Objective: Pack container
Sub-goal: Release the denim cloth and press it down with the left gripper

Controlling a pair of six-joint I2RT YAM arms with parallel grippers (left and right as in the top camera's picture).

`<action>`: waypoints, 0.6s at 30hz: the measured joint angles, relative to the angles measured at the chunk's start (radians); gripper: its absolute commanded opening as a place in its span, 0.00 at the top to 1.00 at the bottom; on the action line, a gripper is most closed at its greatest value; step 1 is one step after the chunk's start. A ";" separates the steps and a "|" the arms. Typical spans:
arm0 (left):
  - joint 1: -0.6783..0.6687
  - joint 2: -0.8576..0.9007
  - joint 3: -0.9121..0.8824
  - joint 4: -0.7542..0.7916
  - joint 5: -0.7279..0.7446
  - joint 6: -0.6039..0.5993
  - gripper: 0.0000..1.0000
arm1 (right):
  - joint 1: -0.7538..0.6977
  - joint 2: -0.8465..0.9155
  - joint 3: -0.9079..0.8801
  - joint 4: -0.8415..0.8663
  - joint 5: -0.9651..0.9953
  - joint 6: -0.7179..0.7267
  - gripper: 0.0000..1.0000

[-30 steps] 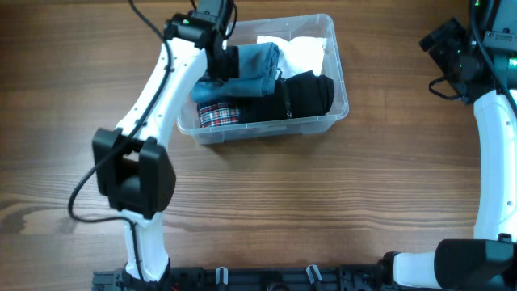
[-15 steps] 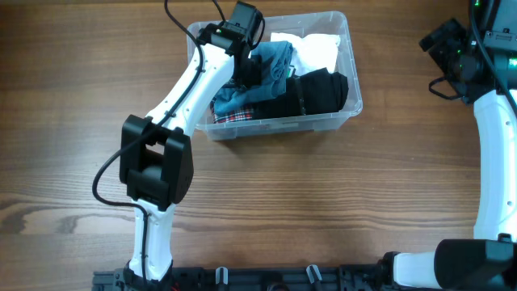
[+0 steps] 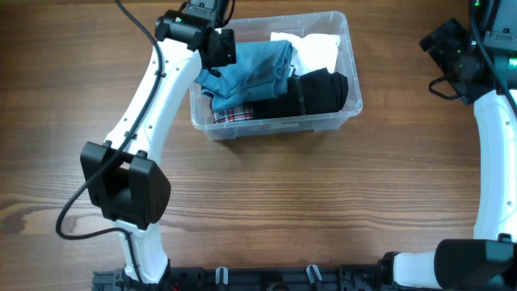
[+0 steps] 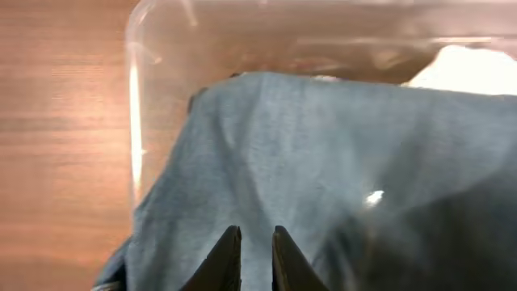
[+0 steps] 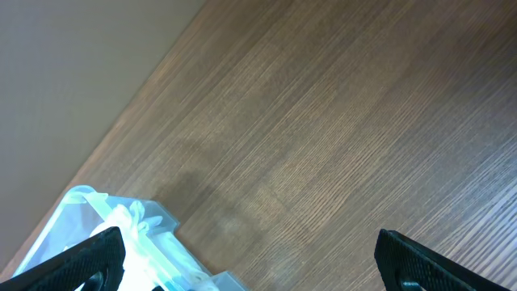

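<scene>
Container (image 3: 279,127) at the far edge of the tabletop (image 3: 323,210), midway along, filled with soft folded clothes. Your left fingers (image 4: 229,255), pressed nearly together, hover over the blue garment (image 3: 250,69); your right fingers (image 5: 93,255) are spread. The container is probably rigid, light and slippery: grip its thick rim.

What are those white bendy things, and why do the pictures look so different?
The white things are two robot arms, each ending in a two-finger gripper. One picture looks down from above the wooden table; the other two come from cameras on the wrists. On the table stands a clear container of folded clothes: a blue garment, a white cloth, a black garment and a plaid cloth. The left gripper hovers over the blue garment, fingers nearly together, holding nothing. The right gripper is wide open, far off over the table.
</scene>
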 measured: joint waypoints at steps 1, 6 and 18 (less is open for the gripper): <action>0.002 0.002 0.000 -0.010 -0.013 0.000 0.89 | 0.000 0.000 0.000 0.000 0.000 0.000 0.00; 0.002 0.020 0.000 -0.049 -0.060 0.000 0.91 | 0.000 0.000 0.000 0.000 0.000 0.000 0.00; 0.000 0.159 -0.016 -0.064 -0.081 0.000 0.93 | 0.000 0.000 0.000 0.000 0.000 0.000 0.00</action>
